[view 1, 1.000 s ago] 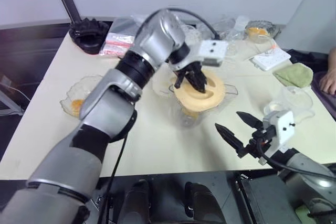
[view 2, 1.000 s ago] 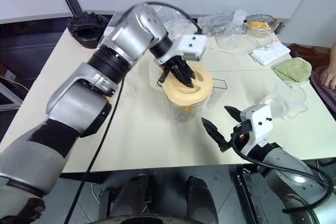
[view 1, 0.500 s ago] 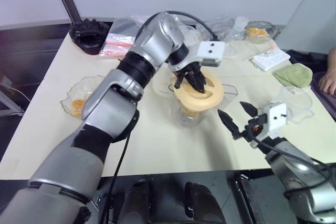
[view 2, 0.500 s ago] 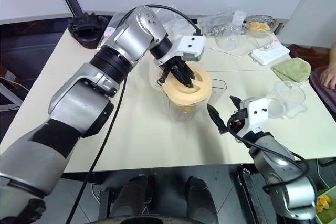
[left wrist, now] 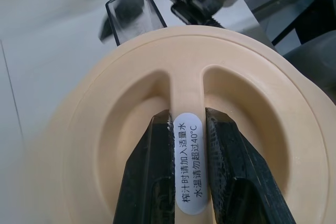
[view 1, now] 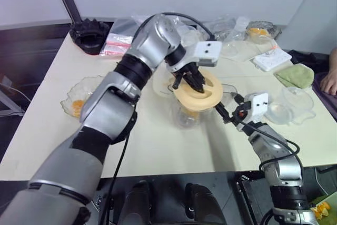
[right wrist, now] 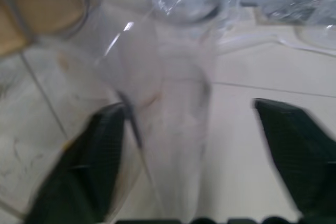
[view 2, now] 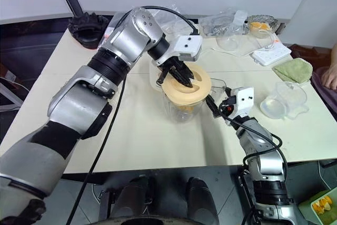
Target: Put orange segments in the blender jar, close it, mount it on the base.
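The blender jar (view 1: 185, 115) stands mid-table with a pale orange lid (view 1: 199, 92) on its top. My left gripper (left wrist: 186, 174) is shut on the lid's raised ridge, reaching down from above (view 2: 178, 75). Yellow-orange pieces, apparently orange segments (view 2: 182, 109), show dimly through the jar wall. My right gripper (view 1: 227, 106) is level at the jar's right side, open, its fingers (right wrist: 100, 156) straddling the clear handle (right wrist: 178, 103). More orange segments (view 1: 78, 105) lie in a scalloped glass bowl at the left. A pale rounded edge, possibly the base (view 1: 159, 85), shows behind the jar, mostly covered by my left arm.
A small clear container (view 1: 287, 106), a green cloth (view 1: 295, 75) and a white power strip (view 1: 271, 59) lie to the right. Plastic bags and a glass bowl (view 1: 259, 30) crowd the back. A black object (view 1: 88, 34) sits back left. A person's hand (view 1: 330, 80) rests at the right edge.
My right gripper has moved forward from the table's front edge to the jar's handle, and its fingers have narrowed. The left gripper has stayed on the lid.
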`<state>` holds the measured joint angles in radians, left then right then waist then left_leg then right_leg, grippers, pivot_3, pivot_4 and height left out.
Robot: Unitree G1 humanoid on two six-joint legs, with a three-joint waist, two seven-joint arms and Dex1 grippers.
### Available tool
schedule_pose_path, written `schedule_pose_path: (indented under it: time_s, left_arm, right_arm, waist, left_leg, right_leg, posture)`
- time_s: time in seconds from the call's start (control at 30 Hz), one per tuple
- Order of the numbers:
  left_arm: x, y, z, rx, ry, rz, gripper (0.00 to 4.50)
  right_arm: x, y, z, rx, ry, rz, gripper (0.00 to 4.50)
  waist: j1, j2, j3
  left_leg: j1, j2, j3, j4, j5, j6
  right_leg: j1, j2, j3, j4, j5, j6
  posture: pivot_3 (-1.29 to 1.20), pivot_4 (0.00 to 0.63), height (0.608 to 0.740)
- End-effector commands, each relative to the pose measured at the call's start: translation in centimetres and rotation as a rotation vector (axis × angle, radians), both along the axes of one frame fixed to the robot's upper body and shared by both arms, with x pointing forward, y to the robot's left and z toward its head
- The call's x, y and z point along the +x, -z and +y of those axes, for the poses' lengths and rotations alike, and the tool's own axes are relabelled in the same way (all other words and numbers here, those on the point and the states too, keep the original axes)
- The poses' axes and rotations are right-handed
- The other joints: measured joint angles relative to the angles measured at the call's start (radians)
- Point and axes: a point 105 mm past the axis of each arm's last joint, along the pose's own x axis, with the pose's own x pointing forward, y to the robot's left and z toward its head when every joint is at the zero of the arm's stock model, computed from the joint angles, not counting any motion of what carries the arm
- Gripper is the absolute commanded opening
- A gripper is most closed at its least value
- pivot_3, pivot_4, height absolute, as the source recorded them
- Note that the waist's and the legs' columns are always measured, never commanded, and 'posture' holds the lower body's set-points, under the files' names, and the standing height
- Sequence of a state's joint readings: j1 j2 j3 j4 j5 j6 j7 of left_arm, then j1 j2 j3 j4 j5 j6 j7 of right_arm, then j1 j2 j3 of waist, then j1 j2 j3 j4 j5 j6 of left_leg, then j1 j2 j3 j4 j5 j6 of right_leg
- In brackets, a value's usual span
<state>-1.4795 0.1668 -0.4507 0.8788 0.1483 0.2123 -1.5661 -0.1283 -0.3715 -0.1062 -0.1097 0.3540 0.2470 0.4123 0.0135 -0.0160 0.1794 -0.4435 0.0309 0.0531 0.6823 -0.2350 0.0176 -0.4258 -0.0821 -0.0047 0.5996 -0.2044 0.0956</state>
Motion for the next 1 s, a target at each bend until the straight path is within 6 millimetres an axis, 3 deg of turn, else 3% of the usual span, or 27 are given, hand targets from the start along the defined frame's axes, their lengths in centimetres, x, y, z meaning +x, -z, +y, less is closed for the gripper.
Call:
schedule_pose_path:
  time_s: [0.03,0.1,0.3,0.43,0.6,0.9,1.0]
  left_arm:
    - [0.5,2.7,0.5,0.063,-0.045,0.004,0.25]
    - [0.5,2.9,0.6,0.065,-0.047,0.008,0.25]
    - [0.5,3.4,0.2,0.031,-0.109,0.028,0.25]
    - [1.9,4.0,-0.8,-0.031,-0.333,0.049,0.25]
    - [2.9,5.4,-0.4,-0.033,-0.544,0.08,0.25]
    - [2.4,6.4,0.1,-0.019,-0.535,0.081,0.25]
    - [2.1,5.5,-0.1,-0.036,-0.484,0.078,1.72]
  right_arm:
    - [-0.5,-1.0,0.1,-0.012,-0.018,-0.04,1.72]
    - [-0.6,-1.1,0.1,-0.009,-0.017,-0.037,0.91]
    - [-0.5,-1.0,0.3,-0.022,-0.004,-0.028,0.93]
    - [-0.3,-1.1,0.7,-0.017,-0.004,-0.034,0.93]
    - [0.1,-1.5,1.0,-0.023,-0.002,-0.059,0.93]
    - [0.3,-1.5,1.0,-0.02,-0.003,-0.063,0.93]
    - [0.2,-1.1,0.7,-0.033,-0.001,-0.05,0.93]
  waist:
    - [-0.001,0.001,-0.001]
    - [0.0,0.002,-0.002]
    - [0.001,0.005,-0.005]
    - [0.007,0.006,-0.006]
    - [0.026,0.006,-0.011]
    - [0.023,0.014,-0.02]
    - [0.012,0.013,-0.021]
  left_leg:
    - [0.0,0.0,0.0,0.0,0.0,0.0]
    - [0.001,0.0,0.0,0.0,0.0,0.0]
    - [0.001,0.0,-0.001,0.0,0.0,0.0]
    - [0.001,-0.001,-0.001,0.001,0.0,0.0]
    - [0.005,-0.001,-0.004,0.002,0.0,0.0]
    - [0.015,0.001,-0.005,-0.003,-0.003,-0.003]
    - [0.016,0.001,-0.003,-0.005,-0.003,-0.003]
  right_leg:
    - [0.0,0.0,0.0,0.0,0.0,0.0]
    - [0.001,0.0,0.0,0.0,0.0,0.0]
    - [0.002,0.0,0.0,0.0,0.0,0.0]
    - [0.004,0.0,0.0,0.0,0.0,0.0]
    - [0.007,0.0,0.0,-0.005,0.0,0.0]
    - [0.021,-0.002,0.0,-0.018,0.0,0.0]
    - [0.02,-0.004,0.0,-0.019,0.0,0.0]
  posture:
    - [0.0,0.15,0.74]
    - [0.0,0.15,0.74]
    - [0.0,0.15,0.74]
    - [0.0,0.15,0.74]
    - [0.0,0.15,0.74]
    - [0.0,0.15,0.74]
    - [0.0,0.15,0.74]
